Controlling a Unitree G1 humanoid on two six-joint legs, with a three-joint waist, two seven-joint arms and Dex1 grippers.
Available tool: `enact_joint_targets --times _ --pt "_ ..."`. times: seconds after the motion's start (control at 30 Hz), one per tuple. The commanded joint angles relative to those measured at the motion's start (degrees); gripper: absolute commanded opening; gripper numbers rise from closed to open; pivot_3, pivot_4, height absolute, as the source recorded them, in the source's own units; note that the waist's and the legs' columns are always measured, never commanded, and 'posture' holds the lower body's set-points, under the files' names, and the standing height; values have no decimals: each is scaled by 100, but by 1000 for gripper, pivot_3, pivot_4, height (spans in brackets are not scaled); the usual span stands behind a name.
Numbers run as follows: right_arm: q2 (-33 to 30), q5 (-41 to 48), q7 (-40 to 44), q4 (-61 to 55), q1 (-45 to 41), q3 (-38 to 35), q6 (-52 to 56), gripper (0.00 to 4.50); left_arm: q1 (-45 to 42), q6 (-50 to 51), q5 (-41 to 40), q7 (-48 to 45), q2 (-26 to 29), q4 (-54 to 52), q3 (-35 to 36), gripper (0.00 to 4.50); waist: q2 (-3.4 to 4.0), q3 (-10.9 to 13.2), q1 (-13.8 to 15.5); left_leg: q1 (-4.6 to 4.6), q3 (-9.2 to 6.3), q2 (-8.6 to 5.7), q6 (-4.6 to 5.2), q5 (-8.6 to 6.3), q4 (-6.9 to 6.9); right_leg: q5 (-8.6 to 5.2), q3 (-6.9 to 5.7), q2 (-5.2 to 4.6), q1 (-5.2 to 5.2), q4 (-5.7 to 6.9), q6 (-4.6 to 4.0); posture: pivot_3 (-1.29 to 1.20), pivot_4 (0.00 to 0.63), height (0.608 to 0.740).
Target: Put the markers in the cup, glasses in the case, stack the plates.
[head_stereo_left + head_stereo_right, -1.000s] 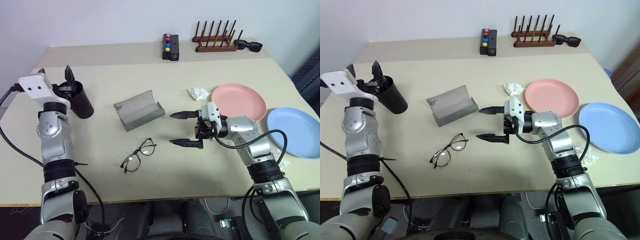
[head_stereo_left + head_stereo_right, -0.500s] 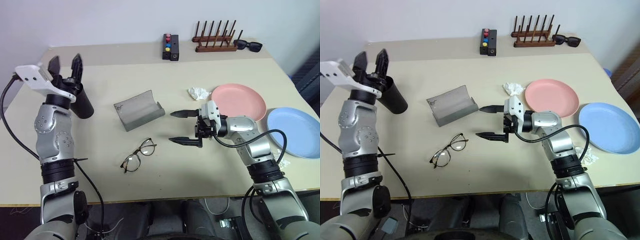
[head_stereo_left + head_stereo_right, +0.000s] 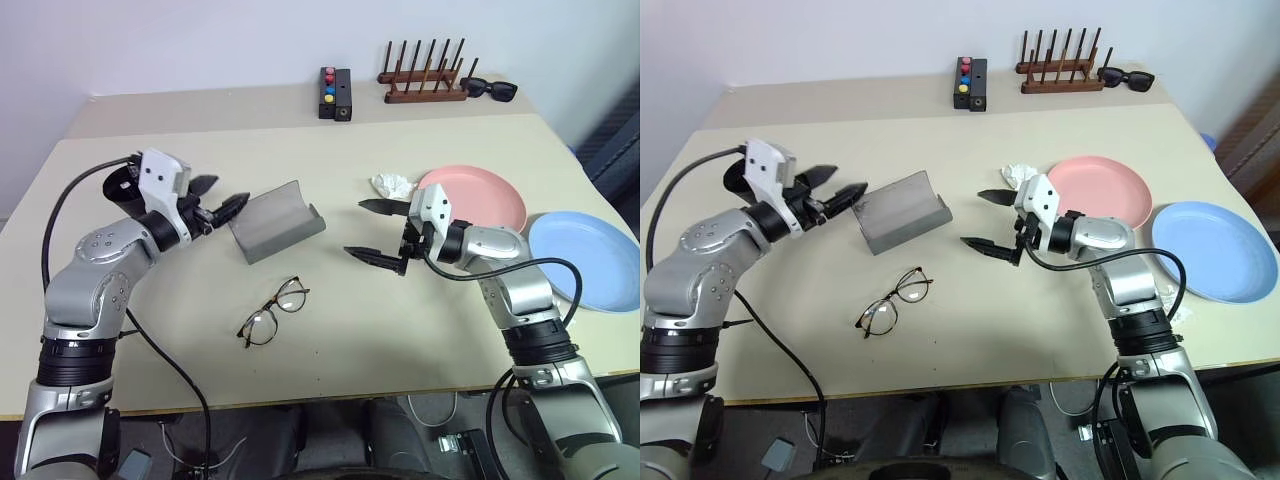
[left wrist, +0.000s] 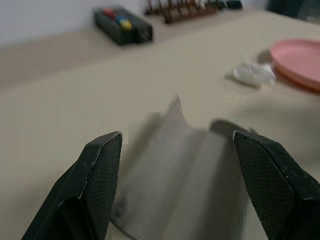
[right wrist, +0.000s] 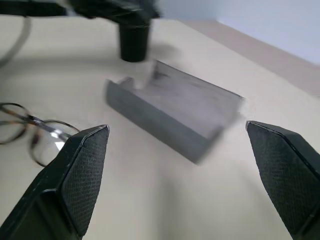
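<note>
The grey case (image 3: 278,222) lies open in the middle of the table. My left gripper (image 3: 230,192) is open and level, with its tips just left of the case's left end and nothing between them. The black cup (image 3: 118,183) stands behind that hand, mostly hidden by it; the markers are hidden. The wire-frame glasses (image 3: 272,312) lie in front of the case. My right gripper (image 3: 353,228) is open and empty, pointing left at the case from a short way off. Further right lie the pink plate (image 3: 480,195) and the blue plate (image 3: 590,260), side by side.
A crumpled white tissue (image 3: 392,184) lies between the right gripper and the pink plate. Along the far edge stand a black box with coloured buttons (image 3: 333,93), a wooden rack (image 3: 425,85) and black sunglasses (image 3: 490,90).
My left gripper has swung from above the cup down and to the right, turning level towards the case's left end. The right gripper has shifted slightly away and up. Both stayed open.
</note>
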Motion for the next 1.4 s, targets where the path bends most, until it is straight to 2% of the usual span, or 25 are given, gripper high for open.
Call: enact_joint_targets --times 0.03,0.2,0.4,1.03,1.13,1.3,1.33,1.4 --pt "-337 18 -126 -528 164 -249 341 4500 -454 269 -221 -1171 423 314 -173 3614 1 0 6 0 0 0 0 0 -1 0 0 0 0 1 0 0 150 740" --pt "-776 75 -291 -1082 586 -407 933 4500 -975 186 86 -2261 752 972 -650 3614 2 1 -9 0 1 0 0 0 -5 0 0 0 -1 -2 0 0 150 740" --pt "-896 105 -592 -1644 1010 -528 1299 4500 -1299 -168 611 -3035 915 1639 -1049 3614 2 1 -17 0 2 1 0 0 -7 0 1 0 -4 -1 0 0 150 740" --pt "-734 105 -1084 -2162 1326 -493 1330 4500 -1552 -1914 2039 -3271 -187 3794 -1571 3614 -2 3 -11 0 3 0 2 0 0 0 0 -1 -1 0 0 0 150 740" --pt "-735 110 -1121 -2213 1348 -505 1326 4500 -1614 -1999 2112 -3314 -214 3912 -1518 2792 -2 3 -18 0 2 0 2 0 -1 0 0 -1 -1 0 0 0 150 740" --pt "-730 100 -1154 -2222 1346 -493 1321 4500 -1621 -2107 2175 -3431 -153 3966 -1459 322 -2 2 -13 0 2 0 2 0 1 0 0 -1 -1 3 1 0 150 740" --pt "-723 90 -1160 -2205 1337 -483 1307 4500 -1613 -2124 2175 -3454 -136 3954 -1447 46 -2 2 -12 0 2 0 2 0 2 0 0 -1 -1 4 1 0 150 740" --pt "-710 74 -1166 -2171 1319 -461 1281 4500 -1604 -2206 2199 -3494 -111 3957 -1431 46 -2 2 -16 0 2 0 2 0 3 0 0 -1 -1 4 1 0 150 740"
